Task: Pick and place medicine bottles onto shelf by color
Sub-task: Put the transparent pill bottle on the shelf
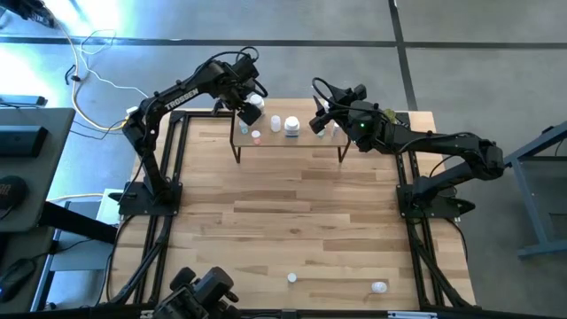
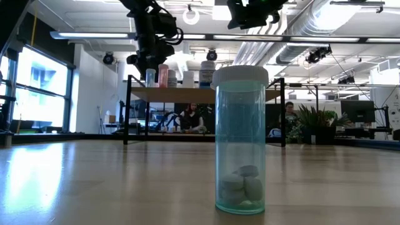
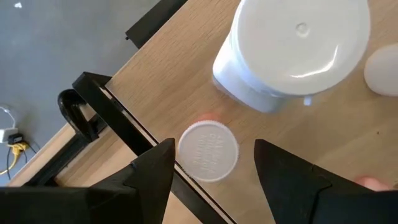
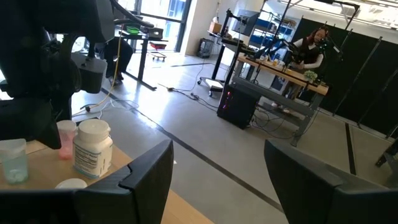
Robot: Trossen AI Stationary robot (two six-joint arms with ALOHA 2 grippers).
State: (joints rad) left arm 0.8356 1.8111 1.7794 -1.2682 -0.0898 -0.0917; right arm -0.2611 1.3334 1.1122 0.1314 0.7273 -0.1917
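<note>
I see the shelf (image 1: 292,142) at the far end of the table (image 1: 292,221), w/ several medicine bottles on its board. Near the shelf's left end stands a small white-capped bottle (image 3: 208,151) w/ a pink tint at its base, right by the shelf's edge, and just beside it a bigger white bottle (image 3: 292,53). My left gripper (image 3: 214,165) hangs straight above the small one, fingers parted either side of its cap, not touching it, holding nothing. In the low view the left end of the shelf shows a bluish bottle (image 2: 150,77) and a pink bottle (image 2: 163,75) side by side, then white ones toward the shelf's middle.

Right gripper (image 1: 321,113) sits over the shelf's right part, fingers spread wide, empty; its wrist cam looks out past the shelf into the room, where a person sits at a desk.

Well away from the shelf, at the table's near edge, two more bottles: a clear teal bottle (image 2: 240,140) w/ white cap, upright, pills in the bottom, and another one (image 1: 379,286) nearer the right corner
</note>
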